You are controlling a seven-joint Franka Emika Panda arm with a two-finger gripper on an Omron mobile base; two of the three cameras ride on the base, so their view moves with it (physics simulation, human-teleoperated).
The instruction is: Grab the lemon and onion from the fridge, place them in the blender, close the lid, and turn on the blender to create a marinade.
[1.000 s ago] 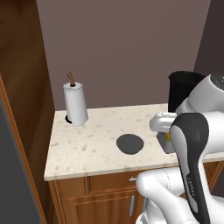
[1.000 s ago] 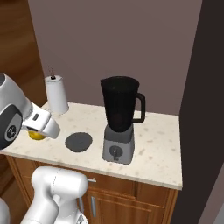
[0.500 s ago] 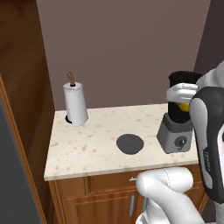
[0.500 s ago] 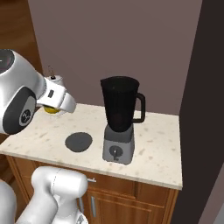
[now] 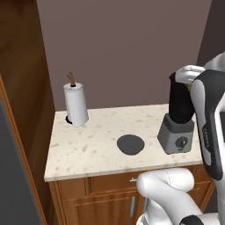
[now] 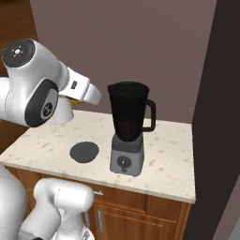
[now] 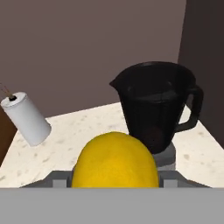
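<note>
The table (image 5: 92,147), a speckled pale slab over wooden cupboards, carries everything here. Seen from the right base view, the blender (image 6: 129,129) stands near the middle of it, its dark tapered jar open at the top, handle toward three o'clock and knob facing the robot. The paper-towel roll (image 5: 75,105) stands upright at the table's far corner, about ten o'clock from the blender in the left base view. The lid (image 5: 130,144) lies flat on the table just beside the blender's base, at nine o'clock from it, apart from the jar.

The tool (image 7: 114,175) hangs in the air at about nine o'clock from the jar's mouth in the right base view, level with the rim and not yet over it. It is clenched on the lemon (image 7: 114,162), which bulges yellow between the fingers in the hand view with the jar mouth straight ahead.

The lemon looks firm, light and round, with a smooth skin that could roll or slip; a hold across its widest middle, as now, seems safest. The jar is likely stiff and top-heavy, so a drop from just above the rim should avoid knocking it.
</note>
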